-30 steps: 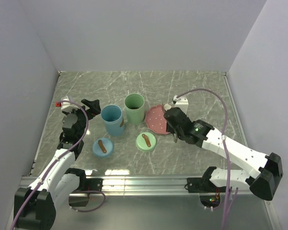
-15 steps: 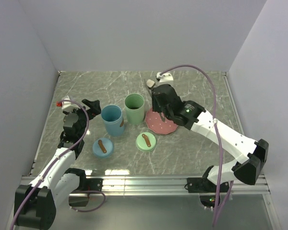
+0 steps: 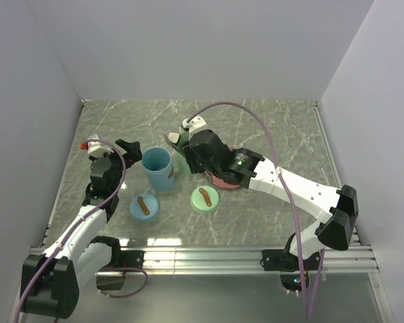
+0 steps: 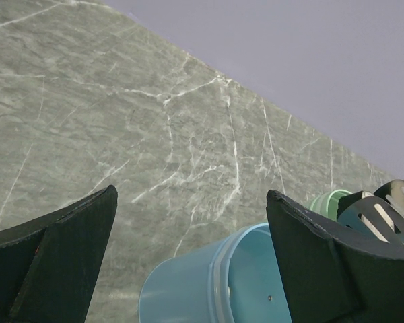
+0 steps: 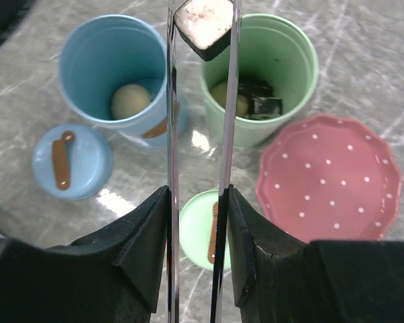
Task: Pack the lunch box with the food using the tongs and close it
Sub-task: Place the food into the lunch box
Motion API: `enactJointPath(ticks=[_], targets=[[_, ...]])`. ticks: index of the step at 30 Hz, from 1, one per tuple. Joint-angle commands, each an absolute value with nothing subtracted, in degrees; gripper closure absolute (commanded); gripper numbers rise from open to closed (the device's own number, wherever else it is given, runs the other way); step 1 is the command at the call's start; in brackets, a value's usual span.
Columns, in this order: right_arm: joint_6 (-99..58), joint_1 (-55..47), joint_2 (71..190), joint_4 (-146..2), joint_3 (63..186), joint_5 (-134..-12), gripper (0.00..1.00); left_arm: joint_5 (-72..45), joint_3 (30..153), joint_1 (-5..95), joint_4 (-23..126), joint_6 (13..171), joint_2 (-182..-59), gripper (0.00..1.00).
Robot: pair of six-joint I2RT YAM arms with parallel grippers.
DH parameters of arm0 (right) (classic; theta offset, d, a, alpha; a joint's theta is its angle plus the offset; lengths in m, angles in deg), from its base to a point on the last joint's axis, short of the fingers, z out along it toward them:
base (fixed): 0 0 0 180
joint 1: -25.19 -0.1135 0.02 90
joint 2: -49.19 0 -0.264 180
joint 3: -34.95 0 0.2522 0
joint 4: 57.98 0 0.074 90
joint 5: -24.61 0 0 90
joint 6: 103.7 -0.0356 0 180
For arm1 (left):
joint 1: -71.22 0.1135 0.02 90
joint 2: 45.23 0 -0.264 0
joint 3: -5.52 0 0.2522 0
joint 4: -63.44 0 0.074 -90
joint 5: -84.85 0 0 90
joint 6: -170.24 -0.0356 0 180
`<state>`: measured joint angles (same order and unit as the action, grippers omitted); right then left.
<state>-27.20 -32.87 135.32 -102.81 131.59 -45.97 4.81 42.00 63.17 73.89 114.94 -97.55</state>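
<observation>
right gripper (image 5: 198,202) clamped on the tongs (image 5: 227,101), its two black fingers squeezing the thin metal arms together from either side. the tong tips pinch one sushi piece (image 5: 203,25), white on top with a dark edge, held in the air over the green container (image 5: 296,74) at its left rim, the side facing the blue container (image 5: 77,60). the green container stands upright and uncovered, with a tan bun (image 5: 230,99) and a dark sushi square (image 5: 264,104) on its floor. the blue container stands just left of the green container, almost touching it, also upright and uncovered, with a second round bun (image 5: 130,101) inside. green lid (image 5: 195,222) lies flat on the table (image 4: 121,101) just in front of the green container, brown strap on top, partly hidden behind the tongs in the wrist view. blue lid (image 5: 87,161) lies flat to the front-left of the green container, beyond the blue container, with the same brown strap. pink plate (image 5: 330,182), scalloped and white-dotted, sits just right of the green container; from above the right arm covers most of it. left gripper (image 4: 192,202) is well left of the green container, past the blue one, fingers spread wide with nothing between them and pointed toward the blue container's rim.
</observation>
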Motion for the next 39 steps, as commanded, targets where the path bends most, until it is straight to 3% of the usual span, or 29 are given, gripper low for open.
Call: enactJointPath(ticks=[1, 17, 25, 39], targets=[[-25.0, -34.5, 134.0, -98.0, 133.6, -47.3, 0.64, 5.1, 42.5, 63.4, 76.4, 115.6, -98.1, 0.0], [-24.0, -39.1, 137.0, -97.8, 133.2, -50.4, 0.64, 5.0, 42.2, 63.4, 76.4, 115.7, -97.6, 0.01], [-23.1, -39.1, 137.5, -98.0, 133.6, -49.7, 0.49, 4.7, 42.2, 63.4, 76.5, 115.7, -97.7, 0.01], [-22.8, -39.1, 138.0, -98.3, 134.5, -48.8, 0.47, 4.5, 42.4, 63.4, 76.8, 115.7, -98.3, 0.0]])
